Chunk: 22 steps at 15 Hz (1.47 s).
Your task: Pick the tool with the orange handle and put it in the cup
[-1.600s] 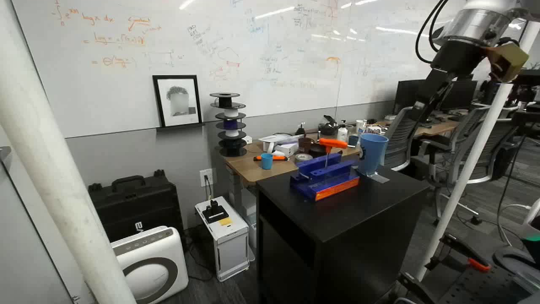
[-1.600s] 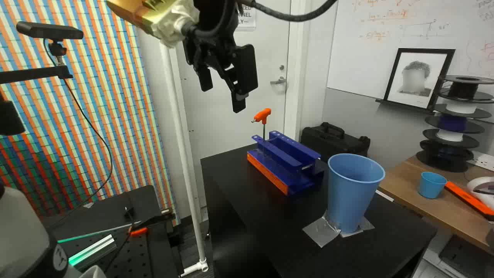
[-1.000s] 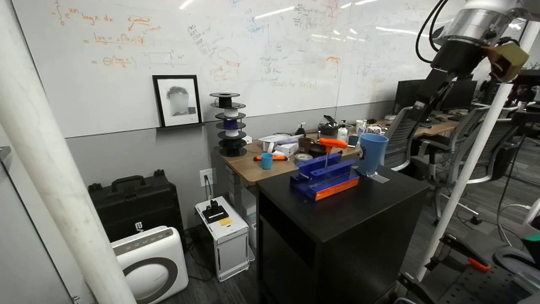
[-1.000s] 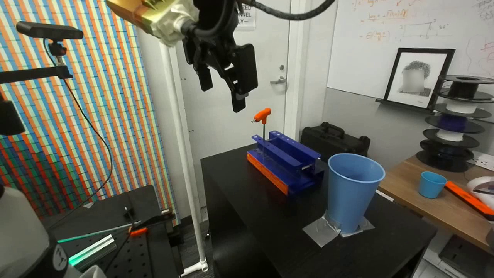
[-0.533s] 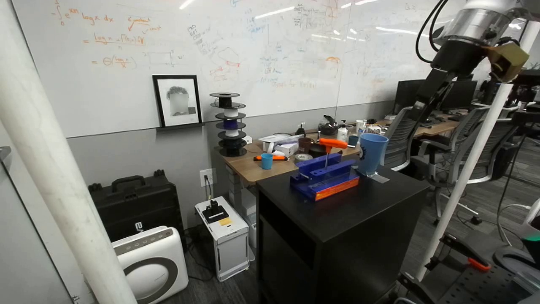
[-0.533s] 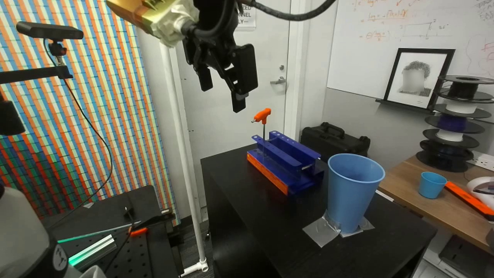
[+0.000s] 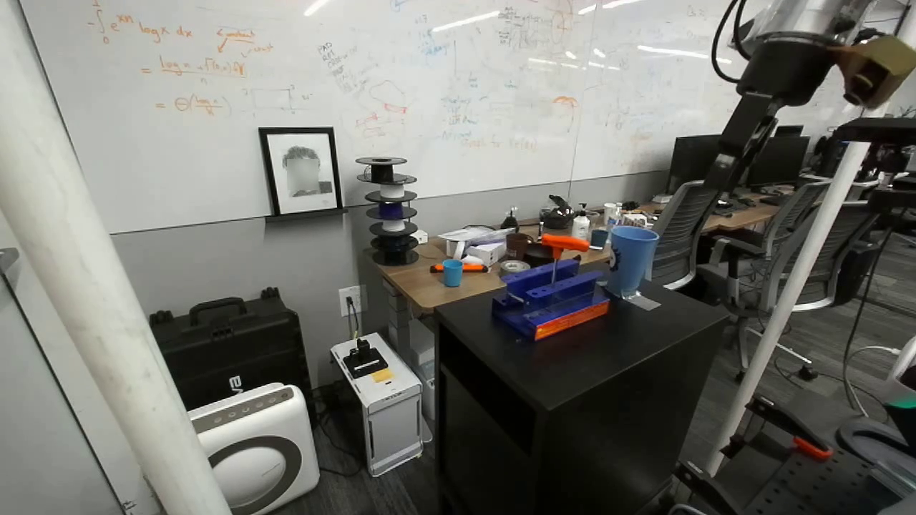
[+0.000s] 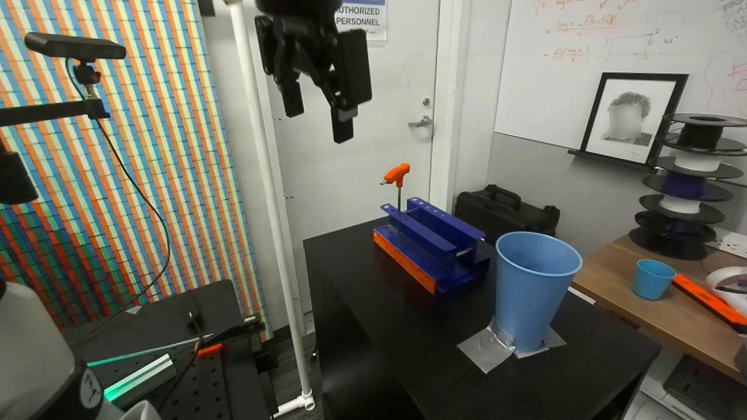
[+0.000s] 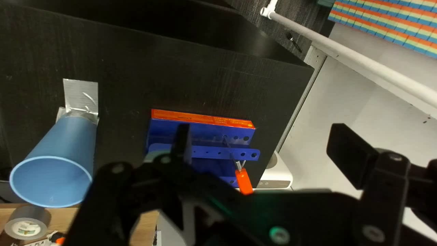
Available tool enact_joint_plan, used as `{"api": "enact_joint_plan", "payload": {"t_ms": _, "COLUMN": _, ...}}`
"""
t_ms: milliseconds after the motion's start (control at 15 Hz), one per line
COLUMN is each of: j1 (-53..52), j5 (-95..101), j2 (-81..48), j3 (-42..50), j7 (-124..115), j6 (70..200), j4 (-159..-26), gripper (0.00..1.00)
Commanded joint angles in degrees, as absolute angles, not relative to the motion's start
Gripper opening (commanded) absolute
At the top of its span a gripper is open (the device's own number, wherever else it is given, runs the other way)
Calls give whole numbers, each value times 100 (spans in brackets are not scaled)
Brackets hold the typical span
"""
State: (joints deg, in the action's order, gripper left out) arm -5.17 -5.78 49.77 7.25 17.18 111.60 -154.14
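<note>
Jaws rose and now hang spread, left of the orange-handled tool in an exterior view; descend misaligned and you could tilt it.

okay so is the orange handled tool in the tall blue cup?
No, in an exterior view the tool with the orange handle stands in the blue rack, apart from the cup.
</note>
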Motion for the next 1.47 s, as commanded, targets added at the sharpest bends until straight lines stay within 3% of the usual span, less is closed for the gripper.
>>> {"api": "enact_joint_plan", "payload": {"t_ms": 0, "j1": -467, "j5": -499, "j2": 4982, "j3": 403, "j7": 1344, "j6": 10442, "j4": -14638, "gripper": 100}}
{"api": "enact_joint_plan", "payload": {"t_ms": 667, "j1": -293, "j5": -491, "j2": 4149, "j3": 1037, "j7": 1557, "j6": 9756, "j4": -12768, "gripper": 100}}
{"api": "enact_joint_plan", "payload": {"t_ms": 733, "j1": -244, "j5": -454, "j2": 4507, "j3": 893, "j7": 1468, "j6": 9946, "j4": -13227, "gripper": 100}}
{"api": "enact_joint_plan", "payload": {"t_ms": 1400, "j1": -218, "j5": -468, "j2": 4184, "j3": 988, "j7": 1527, "j6": 9886, "j4": -12949, "gripper": 100}}
